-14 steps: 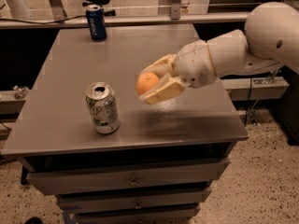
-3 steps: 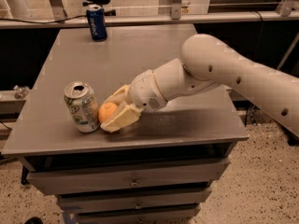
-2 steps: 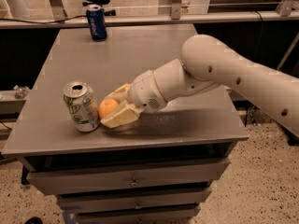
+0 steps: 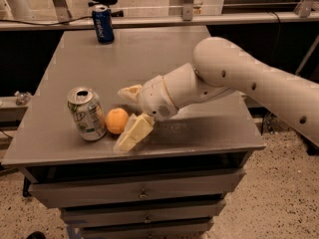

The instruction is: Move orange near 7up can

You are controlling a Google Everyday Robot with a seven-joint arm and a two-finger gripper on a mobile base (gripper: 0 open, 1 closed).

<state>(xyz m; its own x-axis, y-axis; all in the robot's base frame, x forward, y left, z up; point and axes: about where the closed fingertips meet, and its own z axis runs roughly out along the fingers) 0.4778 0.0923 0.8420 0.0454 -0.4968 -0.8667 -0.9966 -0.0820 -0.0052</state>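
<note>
The orange rests on the grey table near its front left edge, right beside the silver-white 7up can, which stands upright with its top opened. My gripper is open, low over the table. One finger is behind the orange and the other finger is in front of it to the right. The fingers stand apart from the fruit. The white arm reaches in from the right.
A dark blue soda can stands upright at the table's far edge. The table has drawers below its front edge. A metal rail and dark equipment lie behind the table.
The gripper held the orange beside the can before; now its fingers have spread and the orange sits free on the table next to the can.
</note>
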